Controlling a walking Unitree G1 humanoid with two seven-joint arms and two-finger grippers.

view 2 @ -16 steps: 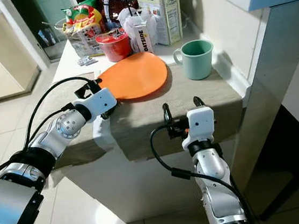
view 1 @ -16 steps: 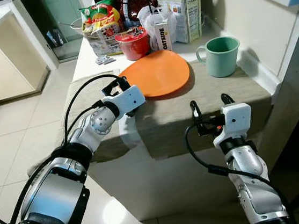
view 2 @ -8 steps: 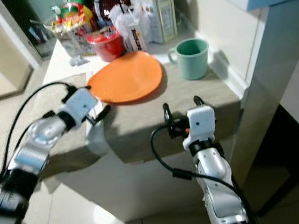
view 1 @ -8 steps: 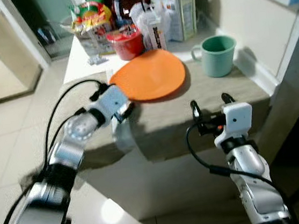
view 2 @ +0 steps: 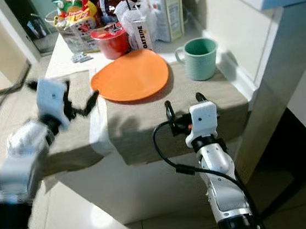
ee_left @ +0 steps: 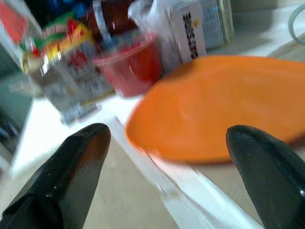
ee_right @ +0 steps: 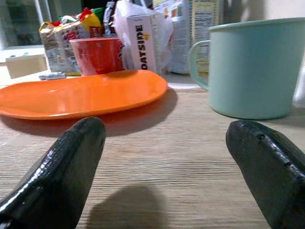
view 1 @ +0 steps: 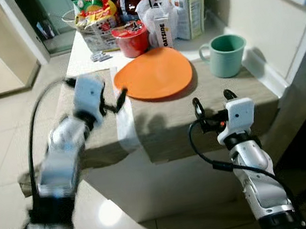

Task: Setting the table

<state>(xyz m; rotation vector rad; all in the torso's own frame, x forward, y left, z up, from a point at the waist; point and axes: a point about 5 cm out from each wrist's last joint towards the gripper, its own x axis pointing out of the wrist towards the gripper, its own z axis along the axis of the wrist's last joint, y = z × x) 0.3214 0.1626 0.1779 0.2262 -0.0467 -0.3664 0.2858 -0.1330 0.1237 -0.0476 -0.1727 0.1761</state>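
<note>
Orange plate [view 1: 157,74] lies flat on the cloth-covered table [view 1: 207,105], just ahead of the left gripper [view 1: 112,101], fingers spread and empty. Right gripper [view 1: 213,100], also spread, hovers at the near edge, farther from it; green mug [view 1: 225,55] sits beside the plate.

At the far end of the table stand a red tub [view 1: 132,39], a small Oatside carton [view 1: 165,33] and a tall pale carton [view 1: 185,6]. A colourful snack packet [view 1: 95,10] sits beside them, perhaps noodles. Glossy floor tiles [view 1: 2,153] lie below.
</note>
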